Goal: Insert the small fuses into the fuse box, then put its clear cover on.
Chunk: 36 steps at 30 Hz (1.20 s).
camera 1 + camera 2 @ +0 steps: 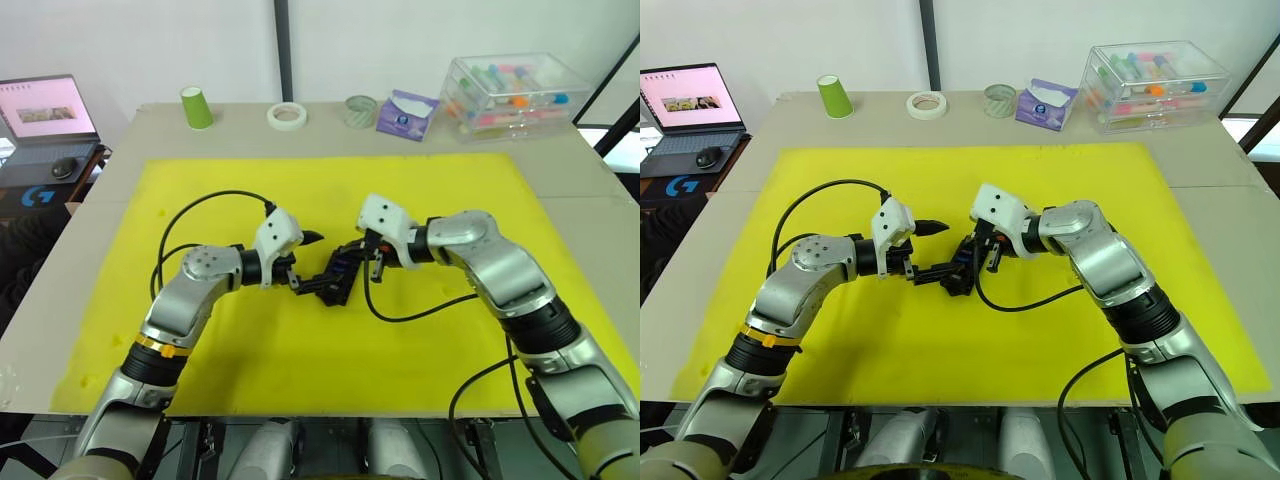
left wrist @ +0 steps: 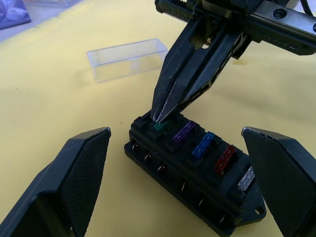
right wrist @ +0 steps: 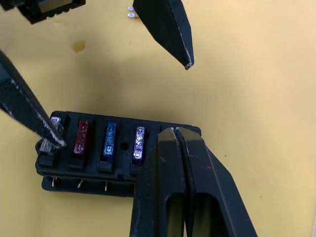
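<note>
The black fuse box (image 2: 197, 173) lies on the yellow mat (image 1: 300, 370), near its middle. A row of small fuses sits in its slots: teal (image 2: 159, 127), purple (image 2: 183, 132), blue (image 2: 202, 144), red (image 2: 224, 159) and grey (image 2: 245, 178). My right gripper (image 2: 159, 117) is shut, its tips resting on top of the teal fuse at the end of the box. My left gripper (image 2: 175, 131) is open, one finger over the grey fuse's end of the box and the other off to the side of it. The clear cover (image 2: 126, 59) lies on the mat just beyond the box.
Along the table's far edge stand a green cup (image 1: 196, 107), two tape rolls (image 1: 287, 116), a tissue pack (image 1: 405, 113) and a large clear bin (image 1: 515, 92) of coloured tubes. A laptop (image 1: 45, 110) sits off the table's far left corner. Cables trail from both wrists.
</note>
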Each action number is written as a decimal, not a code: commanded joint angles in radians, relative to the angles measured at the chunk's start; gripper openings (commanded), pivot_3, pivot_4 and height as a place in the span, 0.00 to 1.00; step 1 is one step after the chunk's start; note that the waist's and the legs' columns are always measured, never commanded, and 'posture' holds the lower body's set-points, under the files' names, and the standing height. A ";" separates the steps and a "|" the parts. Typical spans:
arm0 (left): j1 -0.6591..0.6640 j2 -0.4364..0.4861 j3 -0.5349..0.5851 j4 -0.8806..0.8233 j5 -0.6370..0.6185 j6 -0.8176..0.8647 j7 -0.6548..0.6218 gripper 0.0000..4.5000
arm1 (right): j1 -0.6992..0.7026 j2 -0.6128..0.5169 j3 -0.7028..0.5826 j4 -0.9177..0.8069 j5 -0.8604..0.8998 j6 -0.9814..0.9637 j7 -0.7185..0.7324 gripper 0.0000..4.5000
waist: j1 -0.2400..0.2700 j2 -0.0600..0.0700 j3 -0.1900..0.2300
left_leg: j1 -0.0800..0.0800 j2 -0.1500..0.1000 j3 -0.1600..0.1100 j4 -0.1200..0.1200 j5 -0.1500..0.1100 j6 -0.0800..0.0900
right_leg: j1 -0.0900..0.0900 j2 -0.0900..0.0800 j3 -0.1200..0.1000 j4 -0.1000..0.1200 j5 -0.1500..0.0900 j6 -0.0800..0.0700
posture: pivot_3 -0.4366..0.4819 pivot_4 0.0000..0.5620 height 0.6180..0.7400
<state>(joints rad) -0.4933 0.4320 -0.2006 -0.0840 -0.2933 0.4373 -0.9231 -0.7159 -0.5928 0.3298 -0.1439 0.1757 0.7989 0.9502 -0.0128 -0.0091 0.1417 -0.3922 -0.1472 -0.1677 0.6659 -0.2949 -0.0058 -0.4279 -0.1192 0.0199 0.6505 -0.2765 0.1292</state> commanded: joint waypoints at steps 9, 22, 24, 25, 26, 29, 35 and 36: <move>-0.030 0.256 0.214 0.000 -0.092 -0.006 -0.131 1.00 | 0.032 -0.097 -0.295 -0.141 0.148 -0.110 0.030 0.01 | 0.003 0.001 0.000 | 0.000 0.000 0.000 -0.001 0.000 0.000 | -0.001 0.000 0.000 0.000 0.000 0.000 | 0.48 0.27 1.00; 0.044 0.479 0.434 0.494 -0.005 -0.308 -0.127 1.00 | 0.481 -0.310 -0.629 0.041 0.093 -0.522 0.031 0.83 | 0.000 0.001 0.001 | 0.000 0.000 0.001 -0.001 0.000 0.000 | -0.001 0.000 0.000 0.000 0.000 0.000 | 0.48 0.27 1.00; 0.062 0.471 0.441 0.498 -0.006 -0.321 -0.115 1.00 | 0.502 -0.304 -0.643 0.077 0.088 -0.550 0.009 0.98 | 0.000 0.001 0.001 | 0.000 0.000 0.001 -0.001 0.000 0.000 | -0.001 0.000 0.000 0.000 0.000 0.000 | 0.48 0.27 1.00; 0.067 0.465 0.439 0.491 -0.008 -0.320 -0.114 1.00 | 0.504 -0.301 -0.642 0.090 0.087 -0.560 0.004 0.99 | 0.001 0.001 0.001 | 0.000 0.000 0.001 -0.001 0.000 0.000 | -0.001 0.000 0.000 0.000 0.000 0.000 | 0.48 0.27 1.00; 0.070 0.462 0.438 0.485 -0.009 -0.319 -0.112 1.00 | 0.505 -0.301 -0.641 0.098 0.087 -0.568 0.001 0.99 | 0.002 0.001 0.001 | 0.000 0.000 0.001 -0.001 0.000 0.000 | 0.000 0.000 0.000 0.000 0.000 0.000 | 0.48 0.27 1.00; 0.076 0.464 0.438 0.471 -0.014 -0.308 -0.116 1.00 | 0.483 -0.301 -0.634 0.101 0.100 -0.552 -0.009 0.99 | 0.001 0.001 0.001 | 0.000 0.000 0.001 -0.001 0.000 0.000 | 0.000 0.000 0.000 0.001 0.000 0.000 | 0.48 0.27 1.00; 0.075 0.480 0.498 0.326 -0.225 0.100 -0.135 1.00 | 0.352 -0.262 -0.523 -0.092 0.271 -0.310 0.020 0.99 | -0.009 0.001 0.001 | 0.000 0.001 0.001 -0.001 0.000 0.000 | -0.001 0.000 0.001 0.001 0.000 0.000 | 0.48 0.27 1.00; 0.068 0.485 0.504 0.306 -0.260 0.182 -0.131 1.00 | 0.327 -0.254 -0.496 -0.116 0.282 -0.284 0.020 0.99 | -0.009 0.001 0.001 | 0.000 0.001 0.001 -0.001 0.000 0.000 | -0.001 0.001 0.002 0.001 0.000 0.000 | 0.48 0.27 1.00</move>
<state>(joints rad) -0.4067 0.8886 0.2569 0.2717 -0.4816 0.5028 -1.0523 -0.3578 -0.8516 -0.1917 -0.1896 0.4134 0.4785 0.9631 -0.0222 -0.0079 0.1424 -0.3919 -0.1457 -0.1671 0.6647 -0.2950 -0.0057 -0.4286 -0.1182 0.0214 0.6513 -0.2765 0.1292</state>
